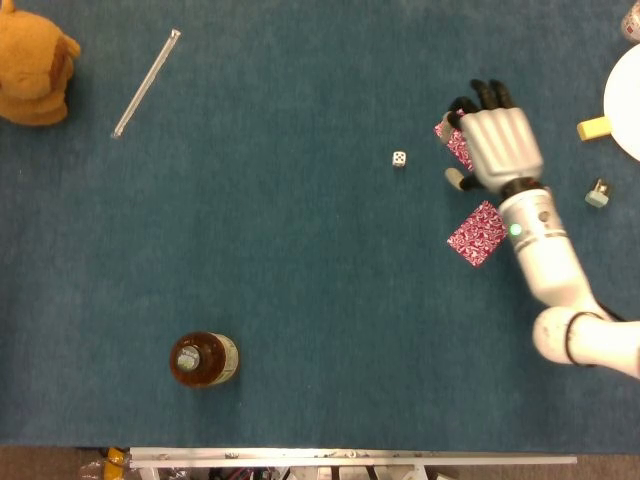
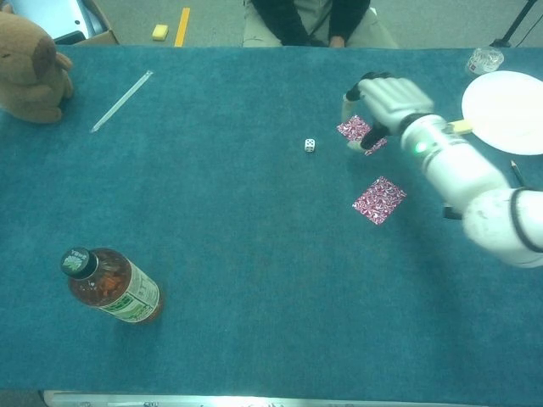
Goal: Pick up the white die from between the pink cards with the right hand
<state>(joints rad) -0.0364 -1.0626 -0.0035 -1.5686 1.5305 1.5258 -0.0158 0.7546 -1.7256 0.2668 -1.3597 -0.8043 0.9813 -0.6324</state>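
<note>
The white die [image 1: 399, 159] [image 2: 310, 146] lies alone on the blue cloth, left of both pink cards rather than between them. My right hand [image 1: 497, 145] [image 2: 383, 106] hovers palm down over the far pink card [image 1: 457, 145] [image 2: 352, 129], covering part of it. Its dark fingers are bent downward and its thumb juts toward the die; it holds nothing. A short gap separates the die from the thumb. The near pink card [image 1: 477, 234] [image 2: 378, 200] lies uncovered beside my forearm. My left hand shows in neither view.
A white plate [image 1: 627, 100] [image 2: 505, 110] sits at the right edge with a yellow block [image 1: 594, 128] and a small grey clip [image 1: 598, 193] near it. A tea bottle [image 1: 203, 359] [image 2: 110, 286] stands front left. A plush bear [image 1: 32, 65] [image 2: 30, 66] and a clear rod [image 1: 146, 82] [image 2: 121, 101] are far left.
</note>
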